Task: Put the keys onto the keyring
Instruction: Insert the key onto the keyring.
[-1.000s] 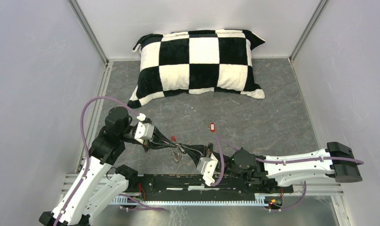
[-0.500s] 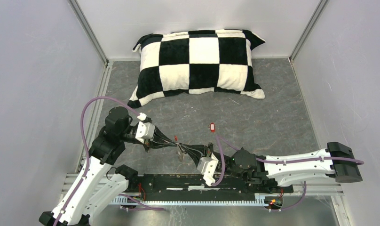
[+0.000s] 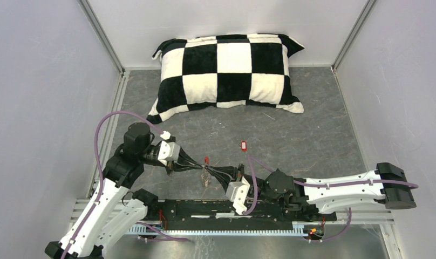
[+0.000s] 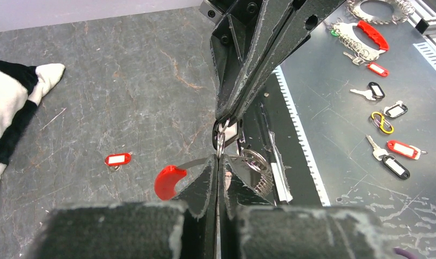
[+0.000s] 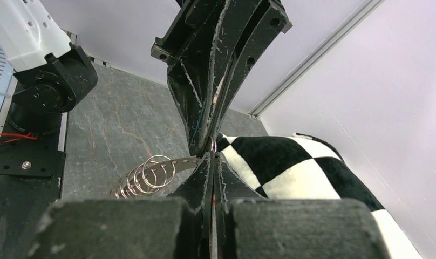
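Close by the arm bases the two grippers meet tip to tip. The left gripper (image 4: 216,164) is clenched on the keyring (image 4: 169,182), whose red section and silver coil hang to either side of its fingers, while the right gripper (image 5: 211,159) pinches the black-and-white key (image 4: 229,132) right against it. Farther out, the red key (image 3: 243,144) lies alone on the grey table (image 3: 313,135), well short of the checkered pillow (image 3: 226,70).

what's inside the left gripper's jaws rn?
The keyring: its red section sticks out one side of the shut left gripper, its silver coil the other. The pinched stretch is hidden by the fingers.
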Tool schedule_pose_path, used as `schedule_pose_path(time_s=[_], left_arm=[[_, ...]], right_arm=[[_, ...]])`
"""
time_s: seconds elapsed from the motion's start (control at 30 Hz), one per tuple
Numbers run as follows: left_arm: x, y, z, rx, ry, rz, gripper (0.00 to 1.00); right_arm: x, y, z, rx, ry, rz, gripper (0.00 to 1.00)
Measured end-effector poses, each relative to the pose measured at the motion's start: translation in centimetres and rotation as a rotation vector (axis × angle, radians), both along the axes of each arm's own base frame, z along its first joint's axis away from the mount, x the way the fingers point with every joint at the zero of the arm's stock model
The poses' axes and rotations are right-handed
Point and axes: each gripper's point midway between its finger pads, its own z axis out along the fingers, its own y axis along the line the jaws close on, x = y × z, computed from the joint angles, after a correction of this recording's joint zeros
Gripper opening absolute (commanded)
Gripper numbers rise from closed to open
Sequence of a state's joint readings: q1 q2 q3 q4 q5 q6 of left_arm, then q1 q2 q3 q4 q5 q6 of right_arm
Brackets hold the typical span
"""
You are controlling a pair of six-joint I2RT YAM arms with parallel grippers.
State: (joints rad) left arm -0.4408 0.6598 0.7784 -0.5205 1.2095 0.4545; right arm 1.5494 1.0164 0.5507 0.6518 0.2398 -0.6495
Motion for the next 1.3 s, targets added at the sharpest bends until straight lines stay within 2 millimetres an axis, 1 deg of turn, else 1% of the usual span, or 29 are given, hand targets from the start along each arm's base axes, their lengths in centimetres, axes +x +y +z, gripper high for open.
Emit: schedule_pose_path(time_s=[0.27, 0.43, 0.63, 0.93, 1.3], left_arm=[[-0.1, 0.0, -0.1, 0.001, -0.015, -0.008, 0.02], [-0.2, 0.2, -0.7, 0.017, -0.018, -0.019, 0.02], [-0.6, 0.3, -1.2, 0.027, -0.033, -0.04, 0.02], [-0.8, 0.4, -1.3, 0.027, -0.049, -0.048, 0.02], [-1.2, 0.7, -1.3, 0.028, -0.065, -0.051, 0.02]], right_arm=[[-0.2, 0.3, 0.2, -0.029, -0.014, 0.012, 0.0], [-0.4, 0.9, 0.2, -0.061, -0.026, 0.027, 0.0], [0.1, 1.2, -0.1, -0.096, -0.026, 0.048, 0.0], [-0.3, 2.0, -0.1, -0.142, -0.016, 0.116, 0.0], [0.2, 2.8, 0.0, -0.174, 0.006, 0.186, 0.0]])
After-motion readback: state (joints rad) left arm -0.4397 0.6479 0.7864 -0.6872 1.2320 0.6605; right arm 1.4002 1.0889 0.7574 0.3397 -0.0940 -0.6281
